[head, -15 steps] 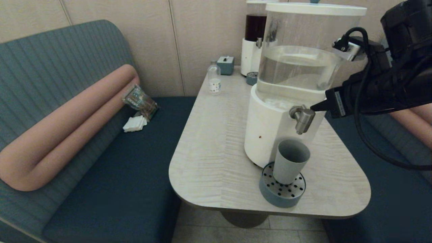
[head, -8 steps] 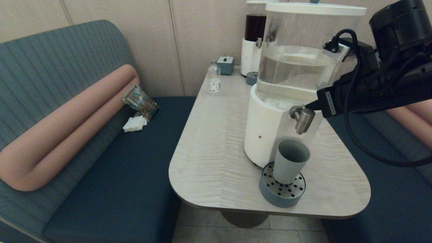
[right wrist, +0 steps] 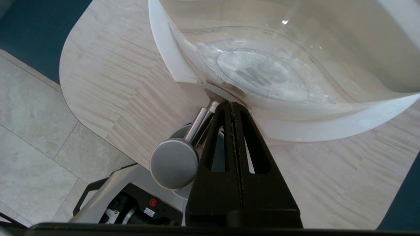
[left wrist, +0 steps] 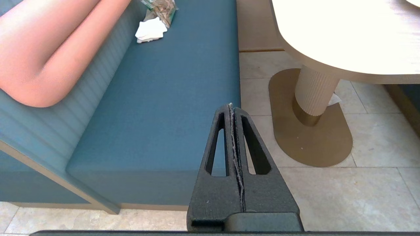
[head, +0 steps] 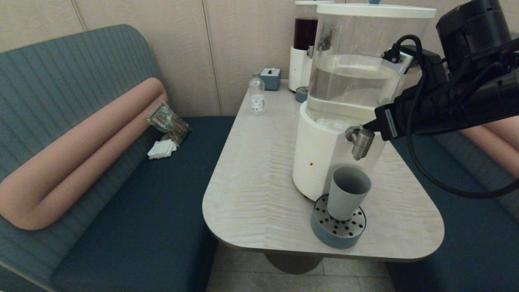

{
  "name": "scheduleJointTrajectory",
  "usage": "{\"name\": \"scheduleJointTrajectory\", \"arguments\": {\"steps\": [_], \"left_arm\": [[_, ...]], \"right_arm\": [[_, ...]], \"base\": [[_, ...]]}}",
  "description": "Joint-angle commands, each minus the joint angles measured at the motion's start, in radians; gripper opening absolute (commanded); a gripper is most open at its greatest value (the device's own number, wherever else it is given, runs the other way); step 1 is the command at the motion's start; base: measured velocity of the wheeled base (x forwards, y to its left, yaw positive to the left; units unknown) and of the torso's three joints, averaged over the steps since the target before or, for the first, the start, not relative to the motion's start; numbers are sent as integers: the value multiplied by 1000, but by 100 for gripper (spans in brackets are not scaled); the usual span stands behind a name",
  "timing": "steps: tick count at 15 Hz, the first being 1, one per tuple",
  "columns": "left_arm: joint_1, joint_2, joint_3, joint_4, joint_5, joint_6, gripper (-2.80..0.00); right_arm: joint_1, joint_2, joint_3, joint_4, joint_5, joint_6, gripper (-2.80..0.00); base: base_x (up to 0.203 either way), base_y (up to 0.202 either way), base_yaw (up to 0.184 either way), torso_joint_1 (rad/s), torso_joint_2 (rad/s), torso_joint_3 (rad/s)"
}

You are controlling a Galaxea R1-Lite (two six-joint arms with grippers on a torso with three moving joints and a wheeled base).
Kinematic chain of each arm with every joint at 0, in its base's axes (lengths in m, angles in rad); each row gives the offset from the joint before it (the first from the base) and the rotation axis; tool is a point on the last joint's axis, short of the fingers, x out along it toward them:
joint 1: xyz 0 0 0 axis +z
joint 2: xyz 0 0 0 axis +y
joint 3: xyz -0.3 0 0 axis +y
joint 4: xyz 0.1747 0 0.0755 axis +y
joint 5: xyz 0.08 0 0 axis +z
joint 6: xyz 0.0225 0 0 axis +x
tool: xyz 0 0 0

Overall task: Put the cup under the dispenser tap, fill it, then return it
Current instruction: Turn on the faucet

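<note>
The head view looks forward and down from above the near table edge, taking in the bench at 9 o'clock and the large dispenser at 1 o'clock. The left wrist view sits low and well back, facing the floor, the bench and the table pedestal. The right wrist view sits close above the dispenser tap, facing down past the tank. All three views share the table.
</note>
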Motion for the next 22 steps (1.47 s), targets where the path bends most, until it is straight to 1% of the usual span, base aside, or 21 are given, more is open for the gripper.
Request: {"name": "scheduleJointTrajectory", "arguments": {"steps": [1,4,10,14,16,22], "left_arm": [[0,2,0,0,0,0,-280],[0,2,0,0,0,0,-280],[0,2,0,0,0,0,-280],[0,2,0,0,0,0,-280],[0,2,0,0,0,0,-280],[0,2,0,0,0,0,-280]], "right_arm": [[2,15,-12,1,3,-5,-280],[4,22,-17,1,4,-37,-280],[17,21,-14,1,6,-62,-280],[36,21,-15,1,24,-71,-280],[42,23,-15,1,26,-96,-280],[47,29,-15,1,26,-99,-280]], "base": [[0,0,0,0,0,0],[0,0,0,0,0,0],[0,0,0,0,0,0],[0,0,0,0,0,0],[0,0,0,0,0,0],[0,0,0,0,0,0]]}}
